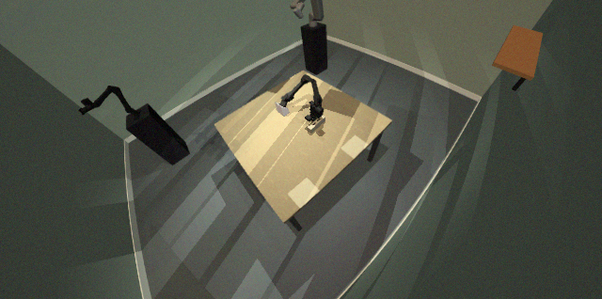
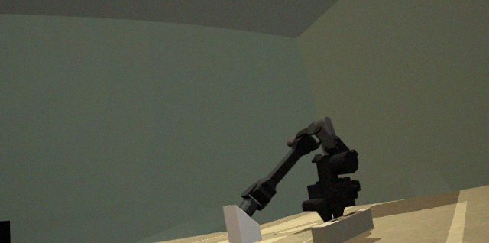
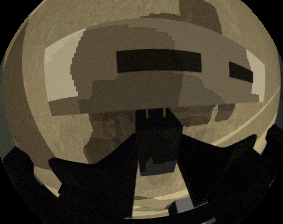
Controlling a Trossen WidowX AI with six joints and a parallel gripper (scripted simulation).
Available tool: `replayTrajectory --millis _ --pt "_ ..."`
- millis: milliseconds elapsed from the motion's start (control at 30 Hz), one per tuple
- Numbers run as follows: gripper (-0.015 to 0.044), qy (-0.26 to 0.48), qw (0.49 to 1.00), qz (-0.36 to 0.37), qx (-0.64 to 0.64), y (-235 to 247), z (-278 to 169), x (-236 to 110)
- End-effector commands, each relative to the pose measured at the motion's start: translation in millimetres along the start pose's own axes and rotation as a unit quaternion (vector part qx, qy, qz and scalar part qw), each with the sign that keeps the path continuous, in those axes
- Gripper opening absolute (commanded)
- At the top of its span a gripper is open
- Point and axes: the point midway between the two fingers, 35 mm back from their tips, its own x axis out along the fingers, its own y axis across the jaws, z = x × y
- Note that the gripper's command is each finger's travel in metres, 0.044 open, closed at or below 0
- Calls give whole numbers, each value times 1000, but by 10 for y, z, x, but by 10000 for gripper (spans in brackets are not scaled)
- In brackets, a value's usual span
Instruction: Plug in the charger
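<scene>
Insertion stage of the plug-in task. The gripper is clamped narrow on the dark charger, whose two prongs point at the power strip and stand just short of its face, below the long dark left outlet; whether they touch cannot be told. In the exterior view the arm slopes down and left from its base, the wrist near the table behind a pale upright block, apparently the strip, though this is uncertain. The next move, by judgement, calls for lifting the prongs level with the slot and then pushing straight, both prongs together, since a tilted entry would likely be stopped by the shutter. Counts: one charger with two prongs; two outlets visible in the wrist view, the long left one and a smaller right one; one working arm on the table; two further arms on dark pedestals off the table; one orange side table.
</scene>
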Motion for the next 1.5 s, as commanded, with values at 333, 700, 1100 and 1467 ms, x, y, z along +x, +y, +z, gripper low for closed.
replayTrajectory --millis 333,700,1100,1467 --pt "0 -1 1000 0 -1 6 47 -7" --pt "0 -1 1000 0 -2 6 68 -10" --pt "0 -1 1000 0 -2 7 92 -12" --pt "0 -1 1000 0 -2 7 112 -13"
